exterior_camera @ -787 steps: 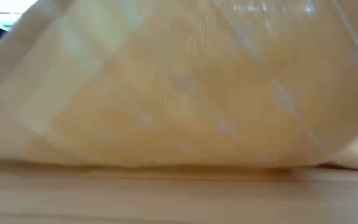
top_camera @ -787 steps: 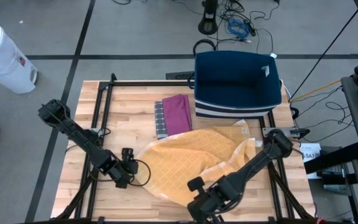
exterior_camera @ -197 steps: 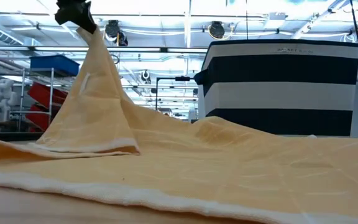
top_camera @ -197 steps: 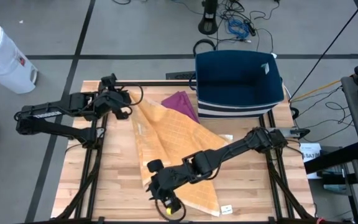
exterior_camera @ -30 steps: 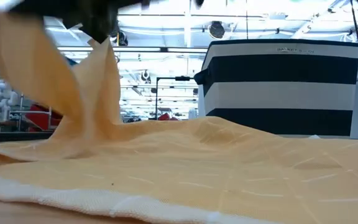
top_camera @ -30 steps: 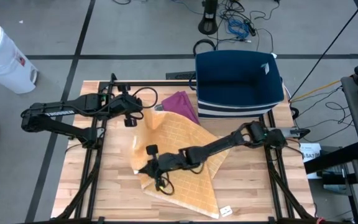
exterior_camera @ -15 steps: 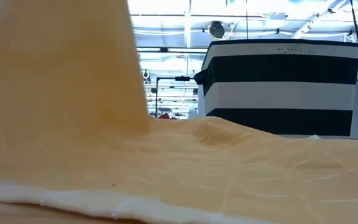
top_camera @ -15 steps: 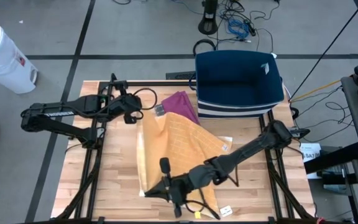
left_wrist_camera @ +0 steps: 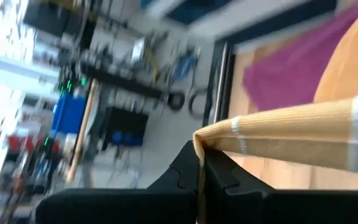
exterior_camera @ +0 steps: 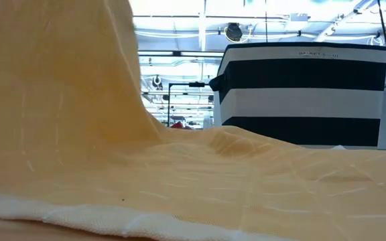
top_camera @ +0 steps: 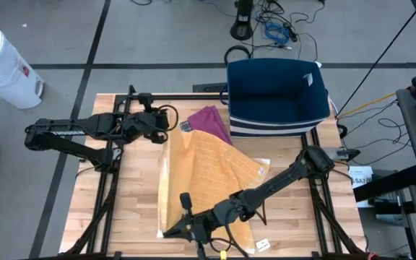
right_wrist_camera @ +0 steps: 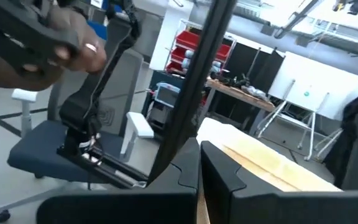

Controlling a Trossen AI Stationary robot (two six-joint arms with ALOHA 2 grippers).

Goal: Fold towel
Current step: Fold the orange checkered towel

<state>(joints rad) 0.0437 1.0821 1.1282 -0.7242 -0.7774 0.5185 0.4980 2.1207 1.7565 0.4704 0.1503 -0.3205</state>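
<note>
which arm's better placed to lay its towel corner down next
Right, probably. The right gripper holds its corner of the yellow towel up over the table's near edge. The left gripper pinches the far corner beside the purple cloth, holding that end up.

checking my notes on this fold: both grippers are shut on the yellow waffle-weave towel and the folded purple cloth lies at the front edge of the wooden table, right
Not quite. In the high view the folded purple cloth lies at the back of the wooden table, beside the navy striped basket, not at the front edge. The rest holds: the left gripper and right gripper are both shut on the yellow waffle-weave towel.
</note>
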